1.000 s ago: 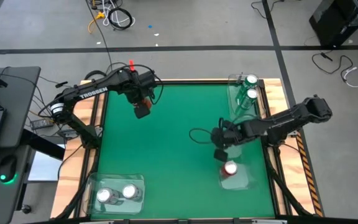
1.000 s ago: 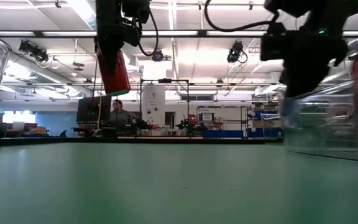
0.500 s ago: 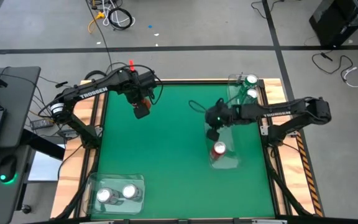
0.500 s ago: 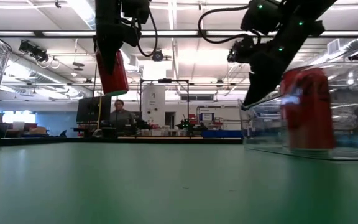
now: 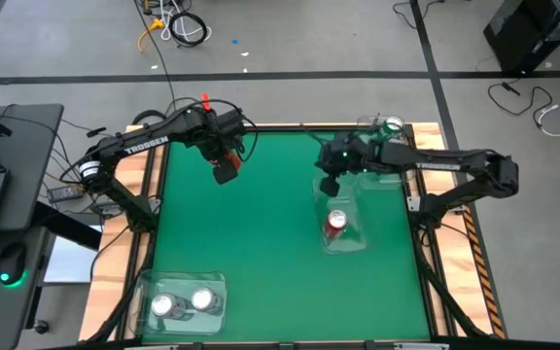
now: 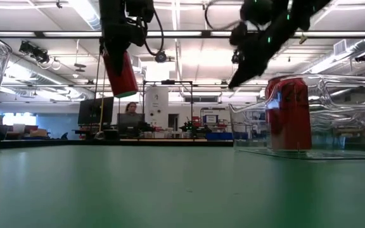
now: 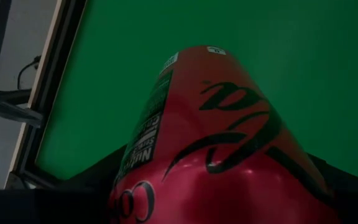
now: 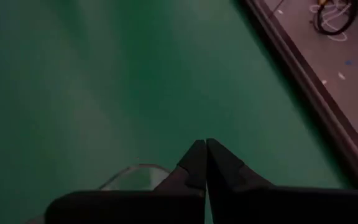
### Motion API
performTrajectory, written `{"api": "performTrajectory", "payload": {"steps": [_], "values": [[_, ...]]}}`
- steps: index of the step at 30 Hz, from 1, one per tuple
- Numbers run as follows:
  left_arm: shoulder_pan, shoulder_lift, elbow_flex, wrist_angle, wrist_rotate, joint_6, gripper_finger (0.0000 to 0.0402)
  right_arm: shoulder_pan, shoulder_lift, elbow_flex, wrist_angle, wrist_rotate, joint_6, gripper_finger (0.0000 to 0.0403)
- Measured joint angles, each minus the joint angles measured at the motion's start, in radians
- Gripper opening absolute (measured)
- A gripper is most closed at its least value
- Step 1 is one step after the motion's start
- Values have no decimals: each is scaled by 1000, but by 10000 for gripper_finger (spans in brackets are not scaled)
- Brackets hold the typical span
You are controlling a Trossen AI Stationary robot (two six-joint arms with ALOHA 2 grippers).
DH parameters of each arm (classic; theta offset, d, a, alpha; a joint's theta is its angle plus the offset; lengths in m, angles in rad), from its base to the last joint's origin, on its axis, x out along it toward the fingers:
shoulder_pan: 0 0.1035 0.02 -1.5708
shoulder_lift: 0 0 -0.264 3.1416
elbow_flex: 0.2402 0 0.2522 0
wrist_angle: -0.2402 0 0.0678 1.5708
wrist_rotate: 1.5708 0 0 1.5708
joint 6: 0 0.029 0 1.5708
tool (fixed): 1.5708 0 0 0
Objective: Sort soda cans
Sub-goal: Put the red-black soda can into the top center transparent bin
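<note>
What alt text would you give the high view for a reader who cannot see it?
Left gripper holds a red can above the green table; the shut right gripper hovers by a clear bin holding another red can.

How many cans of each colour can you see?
Red cans: 2, one held up in the air, one in a clear bin.
Silver cans: 2.
Green cans: 1 showing; its bin is partly covered.
Total: 5 in sight.
</note>
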Motion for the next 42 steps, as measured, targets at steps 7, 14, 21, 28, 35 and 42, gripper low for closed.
{"api": "performTrajectory", "payload": {"steps": [7,14,21,28,35,42], "values": [[0,0,0,0,2,3,293,168,-61,236,-443,-133,5,0],[0,0,0,11,2,24,293,500,-95,256,-734,-162,250,0],[0,1,0,15,3,24,293,728,-93,172,-863,-135,510,0],[-6,1,0,19,4,21,293,776,-94,-10,-720,-170,542,0],[-6,1,0,20,4,11,293,712,-95,-77,-625,-91,481,0],[-6,1,0,20,4,12,293,600,-95,-105,-517,-30,373,0]]}}
